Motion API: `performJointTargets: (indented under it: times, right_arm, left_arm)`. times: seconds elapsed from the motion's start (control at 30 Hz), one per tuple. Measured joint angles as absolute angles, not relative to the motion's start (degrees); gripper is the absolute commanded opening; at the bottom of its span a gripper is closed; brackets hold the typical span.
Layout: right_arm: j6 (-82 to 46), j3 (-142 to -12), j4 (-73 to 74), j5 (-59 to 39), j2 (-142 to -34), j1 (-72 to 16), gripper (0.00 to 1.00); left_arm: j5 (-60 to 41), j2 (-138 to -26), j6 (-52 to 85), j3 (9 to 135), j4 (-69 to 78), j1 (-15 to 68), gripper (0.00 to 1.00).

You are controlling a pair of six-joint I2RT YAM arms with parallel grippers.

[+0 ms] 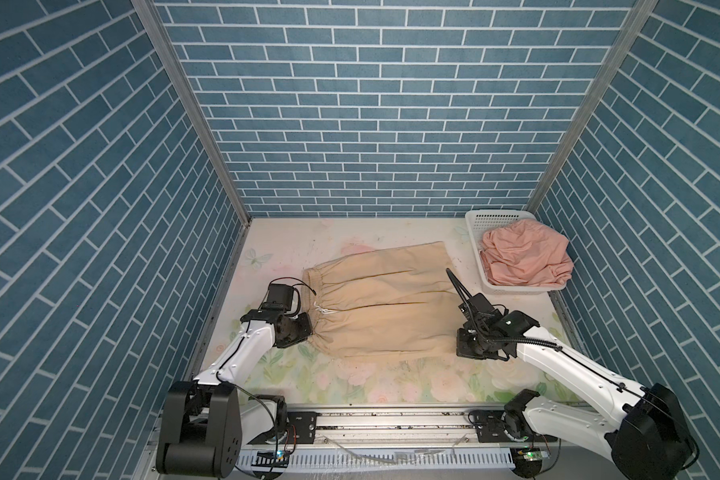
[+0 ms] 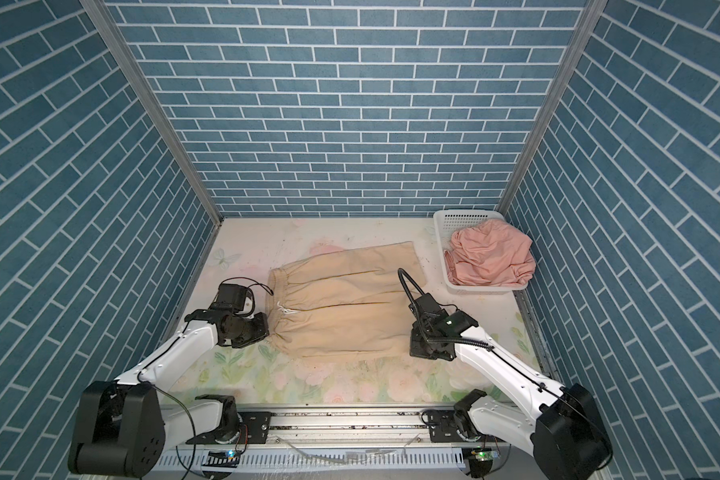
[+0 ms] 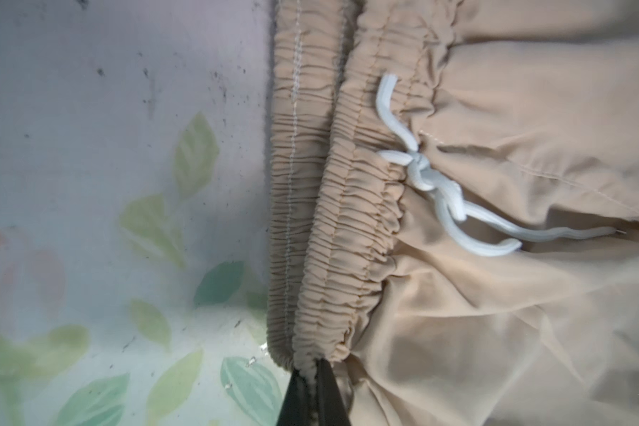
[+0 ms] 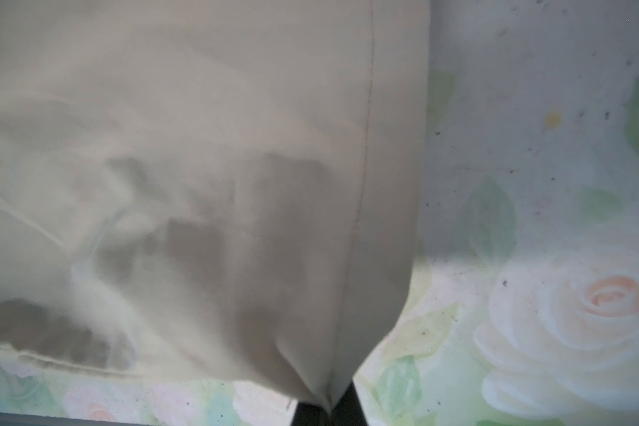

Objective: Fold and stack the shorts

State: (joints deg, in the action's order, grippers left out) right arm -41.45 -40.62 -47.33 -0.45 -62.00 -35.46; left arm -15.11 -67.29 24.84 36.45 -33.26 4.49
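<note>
Left gripper (image 3: 312, 385): the two dark fingers (image 3: 332, 398) are pressed together on the gathered elastic waistband of the beige shorts (image 3: 495, 280), at the near end of that band, with a ridge of cloth pinched between them; the knotted white drawstring (image 3: 421, 177) lies farther along the waist, apart from the fingers. Right gripper (image 4: 329, 405): its fingers are likewise closed, nipping the near right hem corner of a leg, and the cloth draws into a narrow point where it enters them. In both top views the left gripper (image 1: 308, 332) sits low at the near left corner of the garment, the wrist turned down and the camera block standing above it; the white forearm slopes back and down to the left toward a black shoulder joint on the near rail. The right gripper (image 1: 462, 351) mirrors this at the near right corner, wrist bent down, forearm running back to the near right. The beige shorts (image 1: 383, 307) lie spread across the middle of the floral table (image 1: 350, 237), waist to the left and leg openings to the right, largely flat. The pink shorts (image 1: 524, 257) lie crumpled in the white basket (image 1: 487, 216) at the far right corner, well apart from both arms.
</note>
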Motion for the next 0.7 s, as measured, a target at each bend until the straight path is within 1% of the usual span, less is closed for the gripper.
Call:
performJointTargets:
  times: [0.07,0.2,0.4,0.53,0.7]
  right_arm:
    - [-41.19,-42.7,-49.3,0.43,-61.39,-35.38,0.0]
    - [-40.16,-47.46,-53.65,2.37,-60.05,-35.14,0.0]
    - [-36.88,-54.94,-59.11,3.95,-60.58,-32.36,0.0]
    - [-31.94,-61.25,-59.86,3.97,-65.65,-27.81,0.0]
    - [-24.18,-71.16,-58.39,2.72,-76.84,-22.33,0.0]
  left_arm:
    - [-15.33,-66.11,24.88,39.22,-35.86,4.54,0.0]
    - [-16.62,-64.2,24.64,45.36,-41.52,4.67,0.06]
    - [-17.28,-63.86,21.23,54.06,-52.51,4.86,0.08]
    - [-17.28,-65.98,18.31,59.05,-58.65,4.86,0.05]
    - [-16.05,-74.17,14.48,65.12,-61.82,4.86,0.03]
